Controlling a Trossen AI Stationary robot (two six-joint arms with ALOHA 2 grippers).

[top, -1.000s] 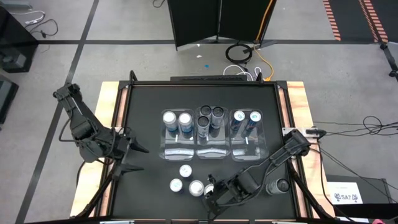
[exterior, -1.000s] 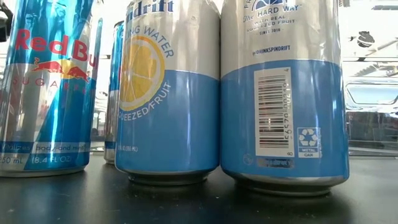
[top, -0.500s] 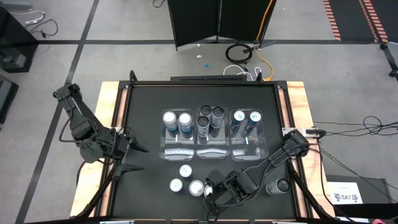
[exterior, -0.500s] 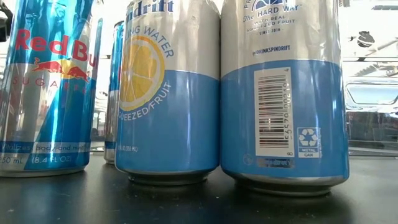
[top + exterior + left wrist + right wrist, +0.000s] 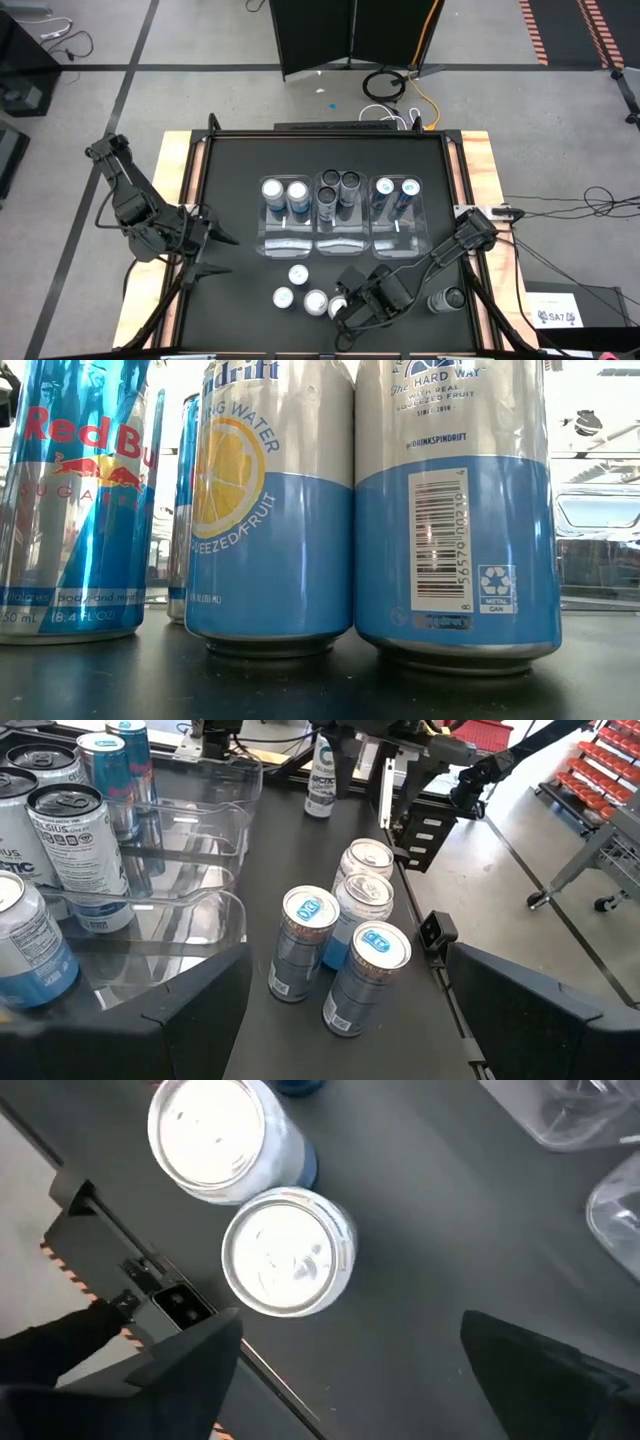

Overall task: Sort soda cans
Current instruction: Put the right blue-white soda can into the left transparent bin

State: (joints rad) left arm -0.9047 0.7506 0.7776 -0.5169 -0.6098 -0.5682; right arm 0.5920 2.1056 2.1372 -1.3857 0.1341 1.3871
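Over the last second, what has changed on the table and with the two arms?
The right tool has drawn back a little toward the table's right side and opened wider, empty, above the loose cans at the front edge. The left tool, the clear plastic bins and their cans stayed put.
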